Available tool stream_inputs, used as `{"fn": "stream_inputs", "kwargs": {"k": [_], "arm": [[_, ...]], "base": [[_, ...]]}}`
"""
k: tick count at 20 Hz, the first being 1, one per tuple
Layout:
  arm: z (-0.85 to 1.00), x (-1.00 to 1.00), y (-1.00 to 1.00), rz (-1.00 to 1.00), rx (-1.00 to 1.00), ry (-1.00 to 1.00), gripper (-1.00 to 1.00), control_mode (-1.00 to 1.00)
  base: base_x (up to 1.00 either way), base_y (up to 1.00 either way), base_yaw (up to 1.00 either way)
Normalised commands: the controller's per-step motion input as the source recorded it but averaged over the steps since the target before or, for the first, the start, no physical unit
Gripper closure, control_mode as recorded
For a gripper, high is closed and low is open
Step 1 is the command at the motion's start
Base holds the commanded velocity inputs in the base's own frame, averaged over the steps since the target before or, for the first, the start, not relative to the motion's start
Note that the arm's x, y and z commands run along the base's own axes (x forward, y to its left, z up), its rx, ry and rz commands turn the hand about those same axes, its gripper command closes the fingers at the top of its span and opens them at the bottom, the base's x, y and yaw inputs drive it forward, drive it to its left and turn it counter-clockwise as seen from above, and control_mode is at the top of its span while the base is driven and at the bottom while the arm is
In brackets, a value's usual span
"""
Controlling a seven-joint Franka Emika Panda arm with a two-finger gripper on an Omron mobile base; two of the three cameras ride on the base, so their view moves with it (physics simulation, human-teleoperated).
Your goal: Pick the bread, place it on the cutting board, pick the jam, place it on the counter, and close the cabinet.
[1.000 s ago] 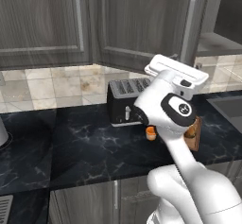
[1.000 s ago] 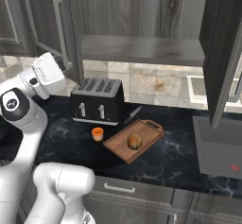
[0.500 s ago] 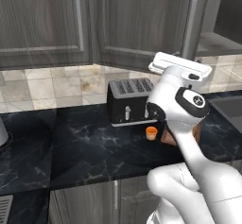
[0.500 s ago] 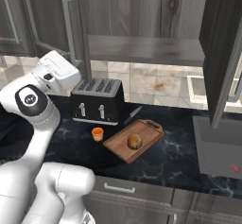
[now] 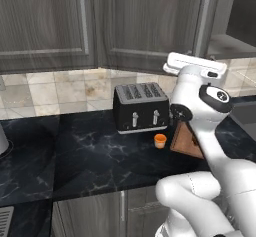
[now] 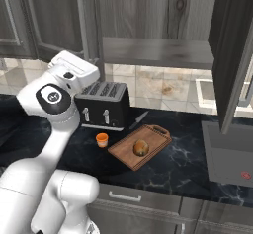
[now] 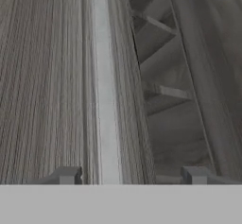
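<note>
1 bread [image 6: 141, 148] lying on the 1 cutting board [image 6: 155, 134] | 1 jam [image 6: 102, 139] on the worktop [image 6: 188, 166], just beside the board at its 9 o'clock | 1 toaster [image 6: 104, 104] at the jam's 12 | cabinet [image 6: 237, 55] door open | gripper [image 7: 132, 175] spread wide, holding nothing, facing 1 silver handle [image 7: 104, 86]

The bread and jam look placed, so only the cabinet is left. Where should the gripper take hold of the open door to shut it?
Take the door by its vertical bar handle, low on the face turned away from the arm, jaws straddling the bar sideways. The door stands edge-on into the room, so come round its front edge, then swing it toward the shelf.
</note>
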Motion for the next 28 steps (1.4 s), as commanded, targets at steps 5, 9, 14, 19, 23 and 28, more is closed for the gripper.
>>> {"fn": "stream_inputs", "kwargs": {"k": [5,9,14,19,23,28], "arm": [[0.0,0.41,-0.2,0.11,0.0,0.0,-1.0,-1.0],[0.0,0.39,-0.18,0.11,0.0,0.0,-1.0,-1.0],[0.0,0.31,-0.1,0.11,0.0,0.0,-1.0,-1.0],[0.0,0.18,-0.06,0.11,0.0,0.0,-1.0,-1.0],[0.0,0.26,-0.06,0.12,0.0,0.0,-1.0,-1.0],[0.0,0.29,-0.01,0.11,0.0,0.0,-1.0,-1.0]], "base": [[0.0,0.0,0.0],[0.0,0.0,0.0],[0.0,0.0,0.0],[0.0,0.0,0.0],[0.0,0.0,0.0],[0.0,0.0,0.0]]}}
